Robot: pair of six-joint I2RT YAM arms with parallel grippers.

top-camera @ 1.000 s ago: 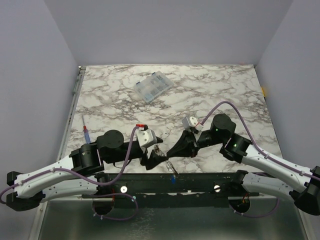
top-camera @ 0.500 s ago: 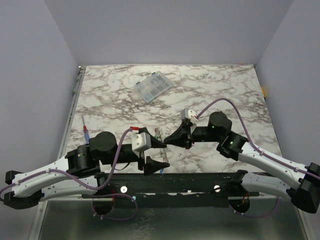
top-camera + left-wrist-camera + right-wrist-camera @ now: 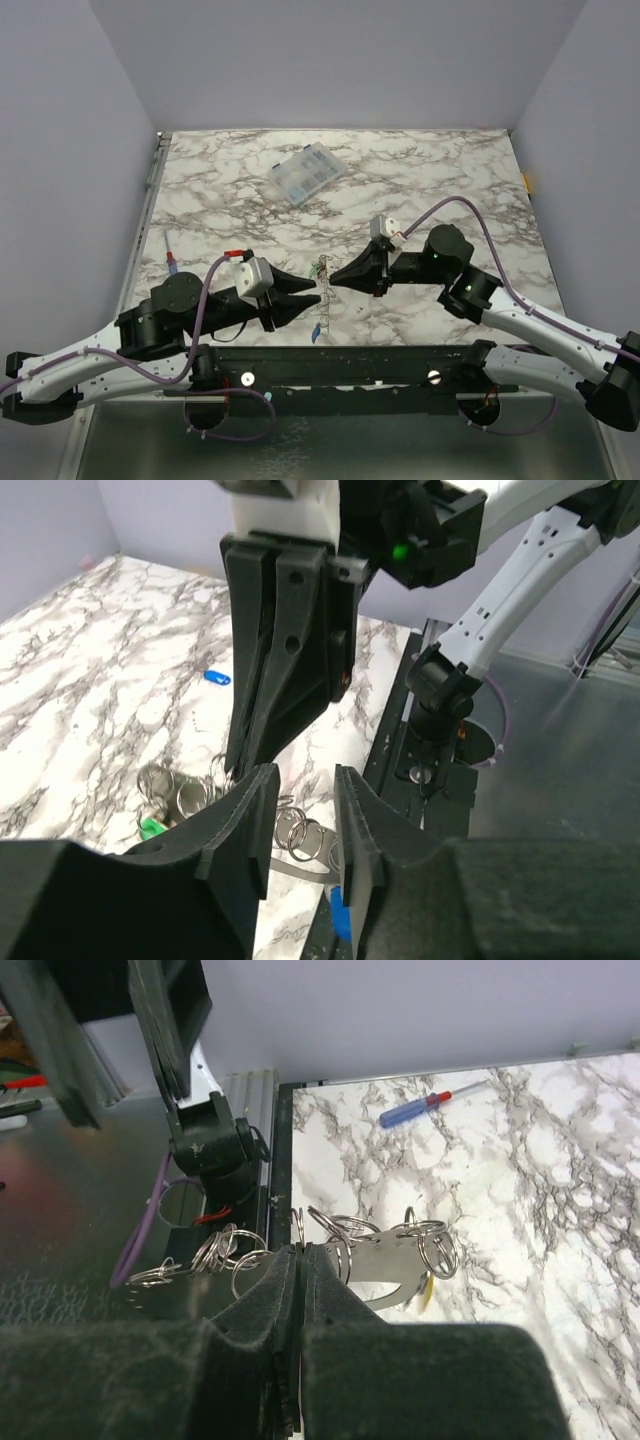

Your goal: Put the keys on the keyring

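Tool, right (image 3: 300, 1252): fingers pressed flat together, pinching the middle part of the keyring (image 3: 385, 1260), a flat pale grey loop. It is held roughly level and, judging by its shadow, clear of the counter (image 3: 450, 170). Probable reason: to offer one free end of the loop to the other arm while the rings hang out of the way.

Tool, left (image 3: 303, 780): fingers parted by a narrow gap, pinching nothing that can be made out. It faces the right tool tip to tip, just beside the hanging rings. It is likely lined up to take hold of a ring or key. Whether it touches one cannot be told.

Keyring, fittings: several small split rings (image 3: 438, 1250) are threaded along the loop, with more bunched toward one end. A yellow key (image 3: 427, 1292) hangs below the far end. A green key (image 3: 150, 828) shows among the rings beneath the right tool; hanging or resting is not clear.

Keys, loose: blue key (image 3: 217, 678) lies flat on the counter, apart from the cluster and not on the loop.

Location: the cluster sits between the two tools, near the counter's front edge, about mid-width.

Other items: a red-and-blue screwdriver (image 3: 430, 1105) lies by the counter's left edge, and a clear compartment box (image 3: 307, 172) sits toward the back. Both are well apart from the work.

Status, as judged: partway, with at least one key left to fit.
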